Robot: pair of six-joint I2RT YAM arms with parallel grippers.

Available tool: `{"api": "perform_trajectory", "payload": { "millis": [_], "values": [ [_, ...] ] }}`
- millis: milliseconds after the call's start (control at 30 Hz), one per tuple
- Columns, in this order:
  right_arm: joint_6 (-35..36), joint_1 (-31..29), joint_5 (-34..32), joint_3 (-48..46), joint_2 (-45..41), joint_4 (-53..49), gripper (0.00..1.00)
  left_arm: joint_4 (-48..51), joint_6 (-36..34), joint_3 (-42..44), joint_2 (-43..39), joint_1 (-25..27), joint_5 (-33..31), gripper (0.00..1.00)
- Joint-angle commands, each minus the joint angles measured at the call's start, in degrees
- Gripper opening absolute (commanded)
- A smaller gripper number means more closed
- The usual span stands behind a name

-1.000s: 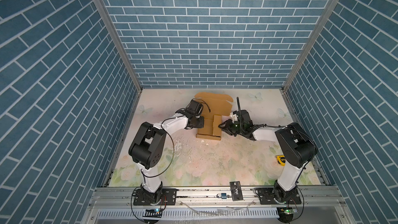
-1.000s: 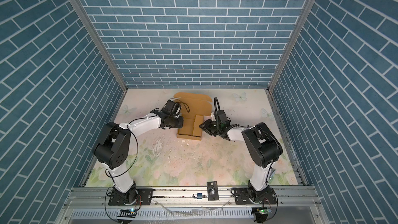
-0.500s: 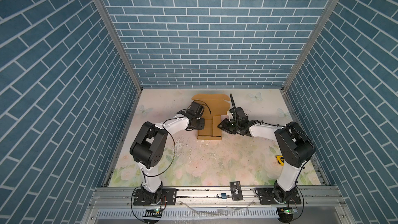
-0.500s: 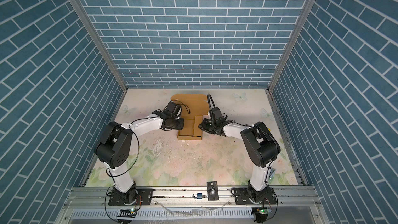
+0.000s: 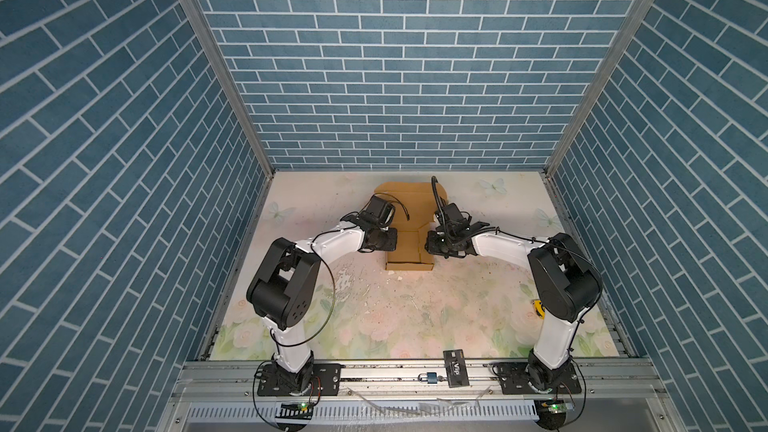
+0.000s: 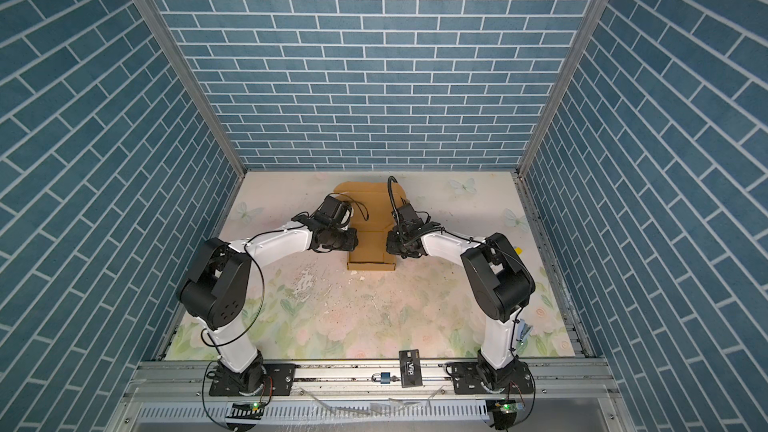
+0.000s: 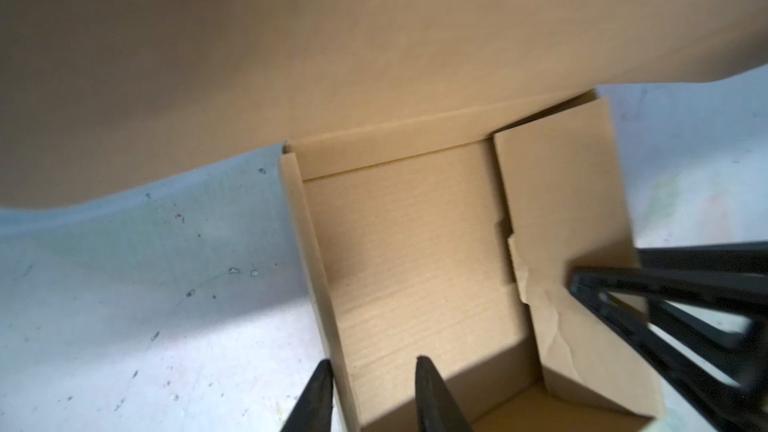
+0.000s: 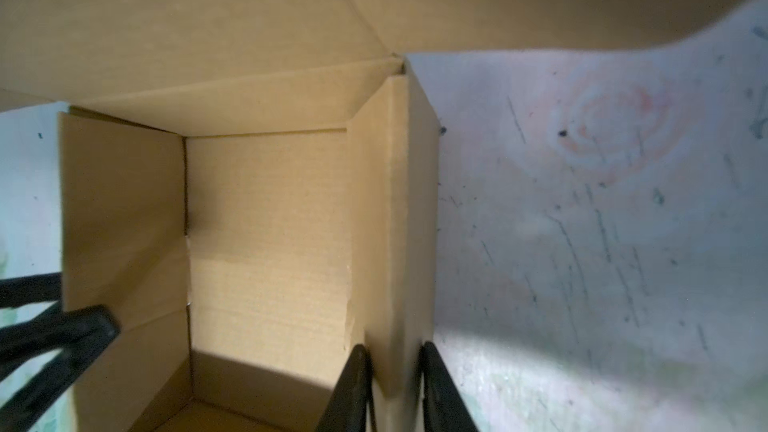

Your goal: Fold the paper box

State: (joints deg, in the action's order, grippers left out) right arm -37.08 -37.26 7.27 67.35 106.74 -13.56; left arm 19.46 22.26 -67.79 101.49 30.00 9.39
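Note:
The paper box [image 5: 409,249] [image 6: 371,252] is a tan cardboard tray with its side walls raised. Its lid flap [image 5: 409,197] stands up, leaning toward the back wall. My left gripper [image 5: 392,241] [image 7: 374,367] straddles the box's left wall. It is open: the outer finger [image 7: 318,392] touches the wall and the inner one stands clear inside the box [image 7: 415,263]. My right gripper [image 5: 428,243] [image 8: 392,355] is closing on the doubled-over right wall, with a finger on either side.
A flowered mat [image 5: 374,305] covers the table, closed in by blue brick walls. A black card [image 5: 456,367] and a small padlock [image 5: 428,376] lie on the front rail. A yellow item [image 5: 539,309] sits by the right arm's base.
My right gripper has partly closed over the box's right wall. My left gripper's jaws have widened a little; that arm has barely shifted.

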Motion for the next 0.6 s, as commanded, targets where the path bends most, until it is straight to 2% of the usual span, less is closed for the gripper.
{"api": "perform_trajectory", "payload": {
  "millis": [0, 400, 567],
  "values": [
    [4.11, -1.11, -3.48, 1.86, 1.60, -5.72, 0.22, -1.11, -2.09, 0.85, -3.96, 0.90, 3.50, 0.36],
    [6.32, -1.19, -6.58, 6.16, 4.57, -10.16, 0.21, 2.39, -10.04, -1.26, -10.81, -1.63, 3.91, 0.40],
    [6.75, -1.15, -7.80, 6.17, 5.00, -9.57, 0.20, 1.92, -11.62, -0.81, -12.50, -4.08, 6.44, 0.41]
  ]
}}
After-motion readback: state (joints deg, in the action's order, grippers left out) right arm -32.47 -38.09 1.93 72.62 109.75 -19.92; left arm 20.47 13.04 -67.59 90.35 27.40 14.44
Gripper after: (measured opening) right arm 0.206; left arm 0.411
